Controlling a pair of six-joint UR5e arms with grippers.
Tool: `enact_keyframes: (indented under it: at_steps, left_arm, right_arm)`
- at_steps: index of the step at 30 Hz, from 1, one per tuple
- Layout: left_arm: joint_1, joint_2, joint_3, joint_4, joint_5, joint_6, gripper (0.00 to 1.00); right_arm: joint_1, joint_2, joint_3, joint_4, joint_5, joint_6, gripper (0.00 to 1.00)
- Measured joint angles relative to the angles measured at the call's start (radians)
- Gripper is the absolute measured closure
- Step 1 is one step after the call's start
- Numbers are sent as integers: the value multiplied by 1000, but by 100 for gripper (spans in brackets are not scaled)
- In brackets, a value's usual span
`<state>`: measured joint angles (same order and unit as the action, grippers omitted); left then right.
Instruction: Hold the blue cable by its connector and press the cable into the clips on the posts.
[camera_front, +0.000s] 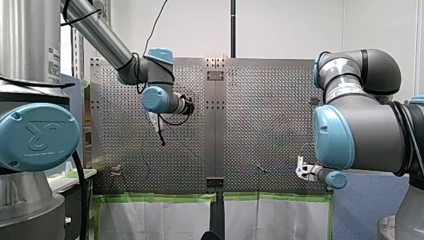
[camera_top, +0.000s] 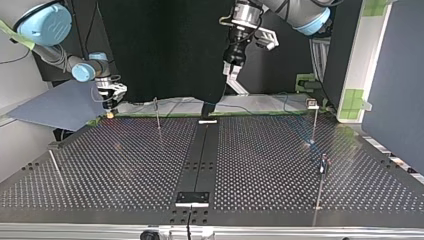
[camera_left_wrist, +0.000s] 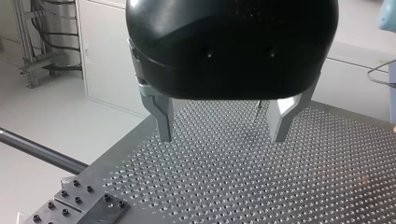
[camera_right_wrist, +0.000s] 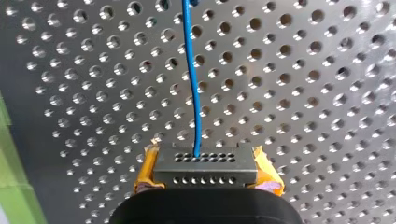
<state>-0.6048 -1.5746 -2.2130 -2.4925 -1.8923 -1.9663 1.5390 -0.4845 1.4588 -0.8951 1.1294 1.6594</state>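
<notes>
- Where my right gripper (camera_right_wrist: 205, 161) closes, its two yellow pads (camera_right_wrist: 147, 170) clench one grey connector (camera_right_wrist: 205, 175), whose long axis lies crosswise, from pad to pad.
- One blue cable (camera_right_wrist: 192, 88) leaves the connector's holed face and points straight ahead, away from the gripper. Its long axis is square to the connector's, with a slight bend on the way. It runs over the perforated table (camera_right_wrist: 303, 93); whether it touches I cannot tell.
- To the connector's right in the top view, three thin posts stand upright: one (camera_top: 157, 114) near it, and two (camera_top: 314, 120) (camera_top: 322, 172) well apart from it by the table's other side.
- One more thin rod (camera_top: 56, 167) leans, closer to the top view's camera than the connector.
- Nearer the connector than the two far posts, my left gripper (camera_left_wrist: 220, 135) hangs raised above the table, its two metal fingers (camera_left_wrist: 161, 116) spread wide with nothing between them.
</notes>
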Motion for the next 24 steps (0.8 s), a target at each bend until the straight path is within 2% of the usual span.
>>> enact_keyframes:
  at_steps: [6,15,17,24]
  left_arm:
    - [3,51,-45,-12,-1,11,0]
    - [5,117,-69,-7,-5,43,0]
    - [5,120,-80,2,-5,54,0]
    - [7,89,-144,63,-33,90,0]
  right_arm:
    - [9,-49,1,48,-1,-26,100]
    - [29,-124,1,120,-1,-33,100]
    - [34,-138,2,134,0,-38,100]
    - [47,-196,18,192,4,-77,100]
